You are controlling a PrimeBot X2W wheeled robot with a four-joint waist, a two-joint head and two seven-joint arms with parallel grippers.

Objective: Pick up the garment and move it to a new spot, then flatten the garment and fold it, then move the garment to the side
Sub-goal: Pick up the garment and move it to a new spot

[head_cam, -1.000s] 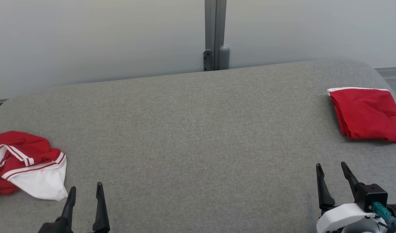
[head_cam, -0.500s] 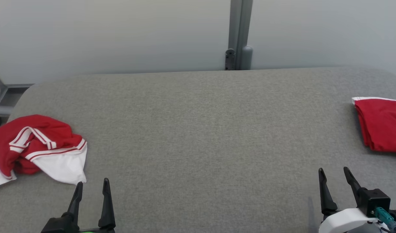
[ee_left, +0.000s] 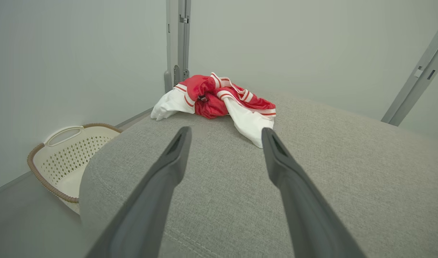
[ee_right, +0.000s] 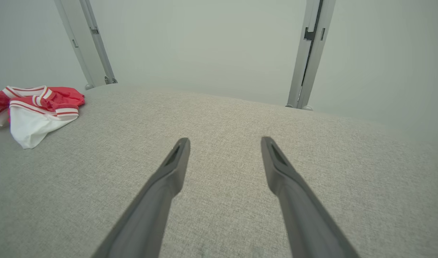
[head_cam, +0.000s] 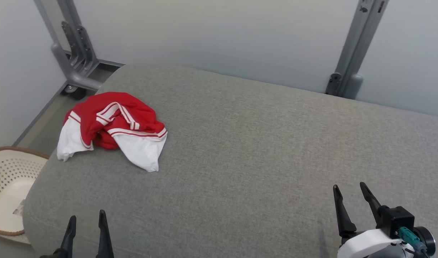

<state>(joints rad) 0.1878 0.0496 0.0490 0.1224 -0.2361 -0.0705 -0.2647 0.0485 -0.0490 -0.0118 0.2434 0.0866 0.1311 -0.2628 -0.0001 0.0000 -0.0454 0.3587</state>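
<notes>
The whole robot had swung left. The crumpled red-and-white jersey (head_cam: pixel 111 123) lay near the far-left corner of the worktop (head_cam: pixel 247 150): likely soft, light, best pinched at a raised fold. Both the left claw (head_cam: pixel 87 214) and right claw (head_cam: pixel 349 185) gaped empty.

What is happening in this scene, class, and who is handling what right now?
A two-armed robot faces a grey padded surface with a crumpled red-and-white garment lying near its far left corner. Nothing is being handled yet: the left end effector and the right end effector are both open and empty at the near side, apart from the garment. A pale perforated basket sits on the floor by the surface's left end.
</notes>
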